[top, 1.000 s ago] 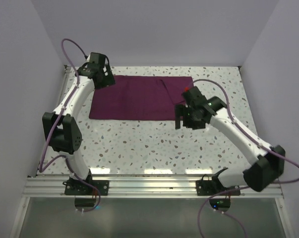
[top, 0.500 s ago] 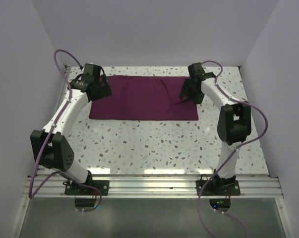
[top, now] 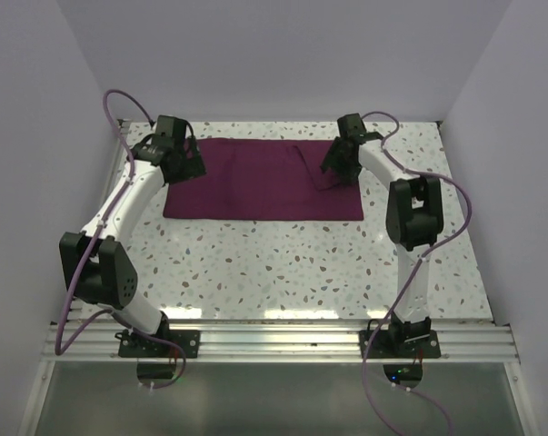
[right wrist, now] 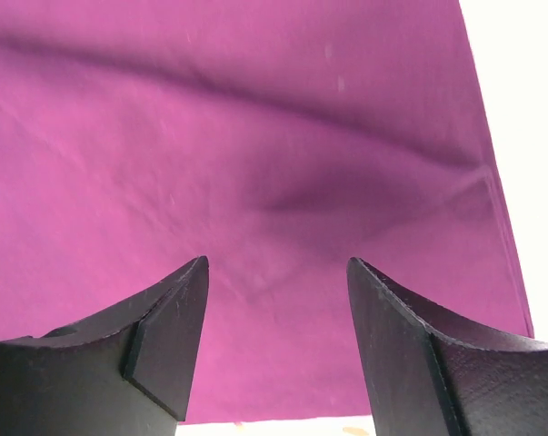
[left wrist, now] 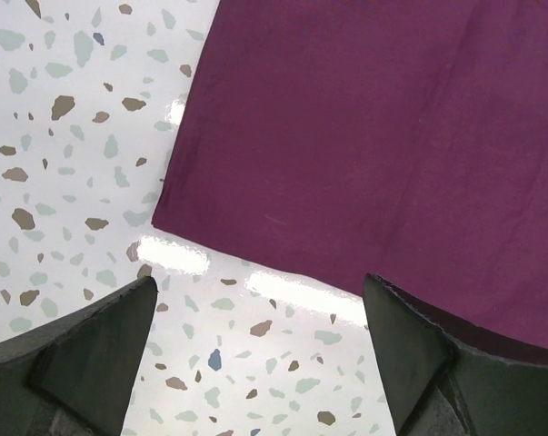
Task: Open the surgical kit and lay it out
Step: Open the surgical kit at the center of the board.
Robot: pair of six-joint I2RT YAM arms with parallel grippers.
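The surgical kit shows only as a dark maroon cloth wrap (top: 255, 180), lying flat and folded on the speckled table at the back. The steel tray and instruments are hidden. My left gripper (top: 184, 166) is open over the wrap's near left corner; its wrist view shows the cloth (left wrist: 383, 136) ahead and bare table between the jaws (left wrist: 255, 300). My right gripper (top: 339, 173) is open over the wrap's far right part, next to a dark crease. Its wrist view shows the cloth (right wrist: 255, 163) filling the frame, with a shallow fold (right wrist: 346, 191).
The speckled white table (top: 283, 263) runs from the wrap to the metal rail at the near edge. Pale walls close in the back and both sides. Purple cables loop from both arms.
My right arm swung from the wrap's near right corner up to its far right part, then edged slightly left. My left arm's elbow dropped lower while its gripper stayed at the wrap's left end.
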